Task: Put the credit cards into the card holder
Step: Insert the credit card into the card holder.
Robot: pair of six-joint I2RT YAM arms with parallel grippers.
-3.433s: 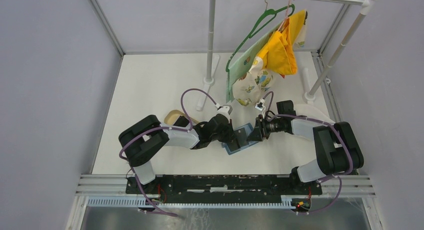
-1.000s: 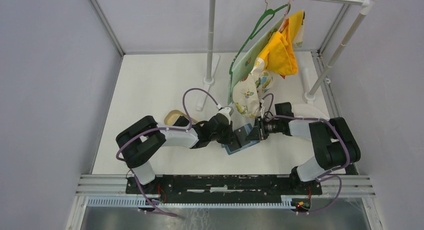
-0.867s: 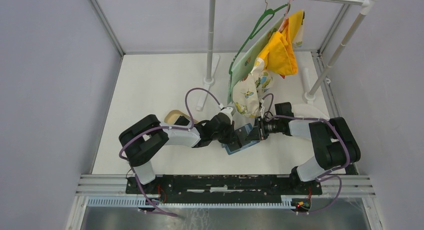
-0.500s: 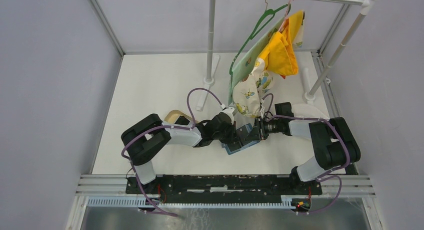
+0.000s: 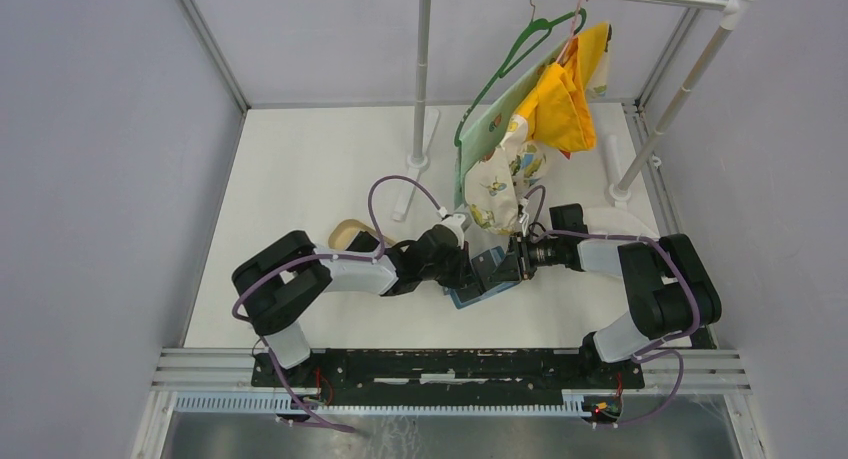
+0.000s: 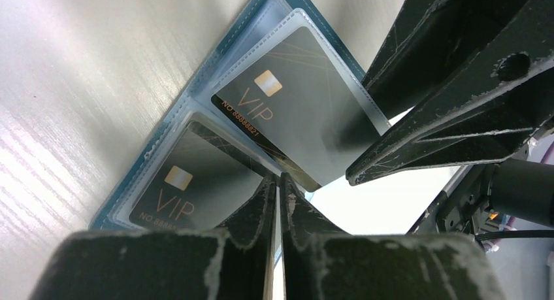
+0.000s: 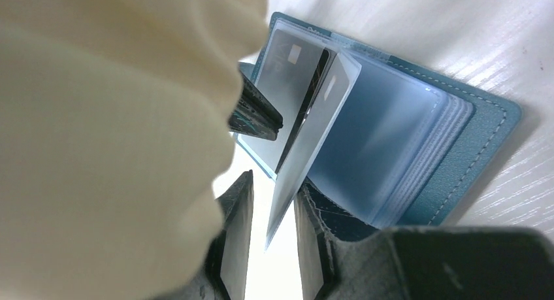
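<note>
Card holder (image 7: 487,136) lies open. Your R gripper (image 7: 274,182) fingers apart astride a clear sleeve (image 7: 313,136); L gripper (image 6: 278,180) fingers together beside VIP cards (image 6: 287,84).

The card holder (image 7: 487,140) is teal-blue, its sleeves (image 7: 392,136) frosted clear. The credit cards (image 6: 287,104) are dark grey with gold lettering, gold chips and thin lines.

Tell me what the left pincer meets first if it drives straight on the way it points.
Probably the upper VIP card in its clear sleeve; the left pincer sits right at that card's near edge, though depth is unclear.
</note>
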